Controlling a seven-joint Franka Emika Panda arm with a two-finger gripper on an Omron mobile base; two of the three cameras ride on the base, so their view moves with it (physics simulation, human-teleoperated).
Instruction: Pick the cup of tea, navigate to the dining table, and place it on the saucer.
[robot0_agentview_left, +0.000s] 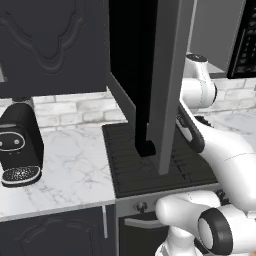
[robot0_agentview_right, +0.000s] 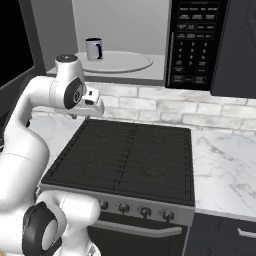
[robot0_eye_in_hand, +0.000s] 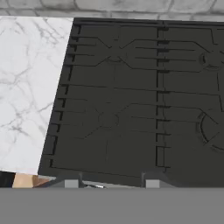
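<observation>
Sitting on the round glass turntable (robot0_agentview_right: 117, 62) inside the open microwave (robot0_agentview_right: 120, 40), near its left rim, the cup of tea (robot0_agentview_right: 93, 49) has not yet been picked up; nothing touches it, so I judge the task to be at its very first step, the reach for the cup. The gripper (robot0_agentview_right: 94, 107) hangs below the microwave's floor, over the back left corner of the black stove (robot0_agentview_right: 125, 160), and it carries nothing; its jaws cannot be made out well enough to say how wide they stand. The next move calls for raising the hand to the cavity's level and bringing the fingers around the mug without catching the microwave's lower edge or tipping the tea. Only the right base view gives the cup; the left base view offers the microwave door (robot0_agentview_left: 167, 85) edge-on and a coffee machine (robot0_agentview_left: 19, 145) at the left of the marble counter (robot0_agentview_left: 75, 170); the hand view looks down on the stove grates.
</observation>
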